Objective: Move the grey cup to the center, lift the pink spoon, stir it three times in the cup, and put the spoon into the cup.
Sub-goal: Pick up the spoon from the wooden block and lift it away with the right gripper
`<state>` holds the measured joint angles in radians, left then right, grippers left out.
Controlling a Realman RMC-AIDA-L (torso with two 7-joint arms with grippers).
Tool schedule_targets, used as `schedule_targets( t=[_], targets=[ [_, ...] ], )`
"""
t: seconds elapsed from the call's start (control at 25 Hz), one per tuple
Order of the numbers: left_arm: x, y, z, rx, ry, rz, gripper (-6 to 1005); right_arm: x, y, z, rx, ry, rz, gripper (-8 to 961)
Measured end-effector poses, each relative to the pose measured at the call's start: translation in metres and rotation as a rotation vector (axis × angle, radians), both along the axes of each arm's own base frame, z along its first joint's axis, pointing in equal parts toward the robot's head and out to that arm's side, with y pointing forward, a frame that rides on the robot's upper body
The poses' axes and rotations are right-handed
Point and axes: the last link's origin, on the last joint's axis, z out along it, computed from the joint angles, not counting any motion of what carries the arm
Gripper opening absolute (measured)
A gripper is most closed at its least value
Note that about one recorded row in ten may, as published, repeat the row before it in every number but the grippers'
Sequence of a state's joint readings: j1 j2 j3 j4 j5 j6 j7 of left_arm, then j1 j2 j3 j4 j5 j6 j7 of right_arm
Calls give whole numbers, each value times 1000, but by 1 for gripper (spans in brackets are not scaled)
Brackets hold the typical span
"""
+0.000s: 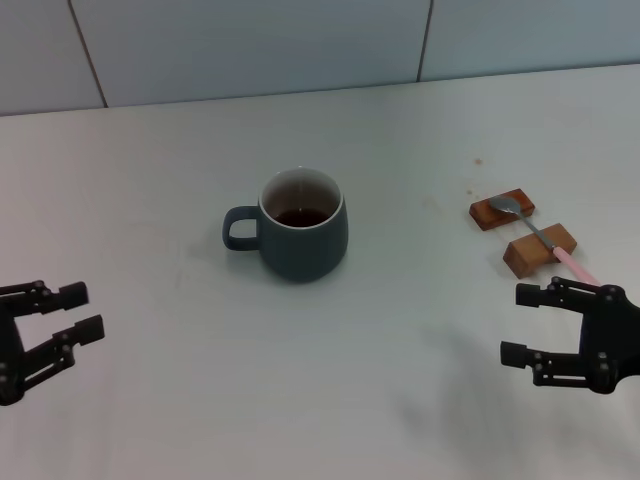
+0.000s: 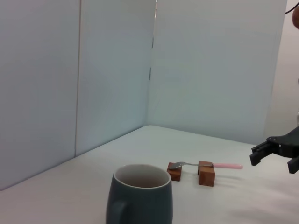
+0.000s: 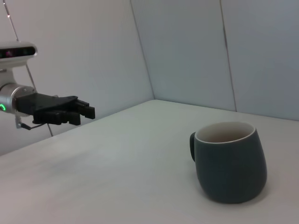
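The grey cup (image 1: pixel 300 226) stands upright at the table's middle, handle to the left, dark liquid inside. It also shows in the left wrist view (image 2: pixel 140 195) and the right wrist view (image 3: pixel 229 161). The pink spoon (image 1: pixel 540 235) lies across two brown wooden blocks at the right, silver bowl on the far block, pink handle toward the near right; it shows in the left wrist view (image 2: pixel 210 165) too. My left gripper (image 1: pixel 82 312) is open and empty at the near left, apart from the cup. My right gripper (image 1: pixel 520 323) is open and empty, just in front of the spoon's handle end.
Two brown wooden blocks (image 1: pixel 502 210) (image 1: pixel 540 250) hold the spoon up off the white table (image 1: pixel 300 380). A pale panelled wall (image 1: pixel 300 40) runs along the table's far edge. The right gripper (image 2: pixel 275 149) shows in the left wrist view, the left gripper (image 3: pixel 86 112) in the right wrist view.
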<state>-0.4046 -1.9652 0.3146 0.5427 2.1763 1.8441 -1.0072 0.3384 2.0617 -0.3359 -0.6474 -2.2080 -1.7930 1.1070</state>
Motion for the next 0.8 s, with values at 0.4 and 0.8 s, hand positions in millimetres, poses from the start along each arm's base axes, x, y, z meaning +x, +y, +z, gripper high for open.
schedule_targets(
  t=[0.4, 0.8],
  targets=[
    [-2, -1, 7, 25, 7, -4, 694, 0, -3, -4, -4, 29, -16, 729],
    [-3, -1, 12, 16, 33, -22, 815, -9, -17, 1, 14, 307, -127, 724]
  ],
)
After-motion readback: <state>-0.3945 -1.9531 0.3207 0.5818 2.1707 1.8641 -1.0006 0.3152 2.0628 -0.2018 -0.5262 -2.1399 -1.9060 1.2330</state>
